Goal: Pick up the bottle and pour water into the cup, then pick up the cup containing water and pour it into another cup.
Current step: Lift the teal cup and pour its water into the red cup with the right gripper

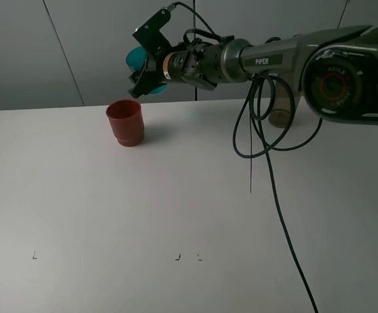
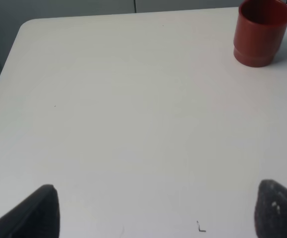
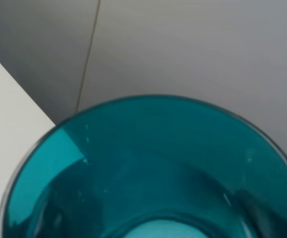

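Note:
The opaque red cup [image 1: 125,122] stands upright on the white table [image 1: 175,215] at the back left; it also shows in the left wrist view [image 2: 260,32]. My right gripper [image 1: 146,65] is shut on the teal see-through cup [image 1: 136,59] and holds it tilted in the air just above and right of the red cup. The teal cup's open mouth fills the right wrist view [image 3: 153,163]. The grey-brown bottle [image 1: 281,111] stands at the back right, partly hidden by the arm and cables. My left gripper [image 2: 158,213] is open and empty over the table, away from the red cup.
Black cables [image 1: 260,143] hang in loops from the right arm down to the table's front right. A grey wall stands behind the table's back edge. Small black marks [image 1: 177,258] lie near the front.

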You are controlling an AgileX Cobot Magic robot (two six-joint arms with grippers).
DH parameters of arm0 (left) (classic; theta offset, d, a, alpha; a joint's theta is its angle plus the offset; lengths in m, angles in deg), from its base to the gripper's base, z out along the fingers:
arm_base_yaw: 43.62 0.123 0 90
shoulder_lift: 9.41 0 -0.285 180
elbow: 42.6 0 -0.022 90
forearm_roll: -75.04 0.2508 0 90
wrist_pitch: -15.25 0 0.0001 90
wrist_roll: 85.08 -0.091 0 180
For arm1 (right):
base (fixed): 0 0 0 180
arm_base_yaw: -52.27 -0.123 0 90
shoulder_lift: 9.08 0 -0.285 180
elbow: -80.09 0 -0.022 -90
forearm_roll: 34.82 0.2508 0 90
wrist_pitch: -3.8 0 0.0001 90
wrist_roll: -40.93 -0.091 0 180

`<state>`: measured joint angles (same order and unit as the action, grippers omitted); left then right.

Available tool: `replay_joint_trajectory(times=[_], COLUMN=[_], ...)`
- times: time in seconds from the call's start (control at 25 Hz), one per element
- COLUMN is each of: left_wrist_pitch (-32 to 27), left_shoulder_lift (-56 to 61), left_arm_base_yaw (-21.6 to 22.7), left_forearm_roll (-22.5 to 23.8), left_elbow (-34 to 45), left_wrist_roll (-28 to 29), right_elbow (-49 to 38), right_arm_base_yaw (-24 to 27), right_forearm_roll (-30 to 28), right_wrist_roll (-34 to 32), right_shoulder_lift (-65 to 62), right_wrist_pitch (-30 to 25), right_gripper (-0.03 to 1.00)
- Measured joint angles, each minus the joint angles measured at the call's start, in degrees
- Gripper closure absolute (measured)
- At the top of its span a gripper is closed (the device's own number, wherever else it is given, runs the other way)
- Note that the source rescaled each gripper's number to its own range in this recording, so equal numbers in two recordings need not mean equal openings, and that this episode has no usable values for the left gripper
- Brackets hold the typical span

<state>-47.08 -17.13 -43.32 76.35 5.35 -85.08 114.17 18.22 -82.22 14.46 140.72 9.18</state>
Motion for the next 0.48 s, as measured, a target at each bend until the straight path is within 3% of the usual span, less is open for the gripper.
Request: replay_joint_trajectory(times=[0.48], left_wrist_pitch=[0.00], left_shoulder_lift=[0.00], left_arm_base_yaw=[0.00], left_forearm_roll=[0.00], left_elbow=[0.00], left_wrist_roll=[0.00], right_elbow=[1.28], right_arm_base_yaw=[-0.10], right_forearm_roll=[-1.68], right_wrist_roll=[4.52], right_shoulder_lift=[0.00], right_wrist_pitch=[0.11], right_gripper=[0.92])
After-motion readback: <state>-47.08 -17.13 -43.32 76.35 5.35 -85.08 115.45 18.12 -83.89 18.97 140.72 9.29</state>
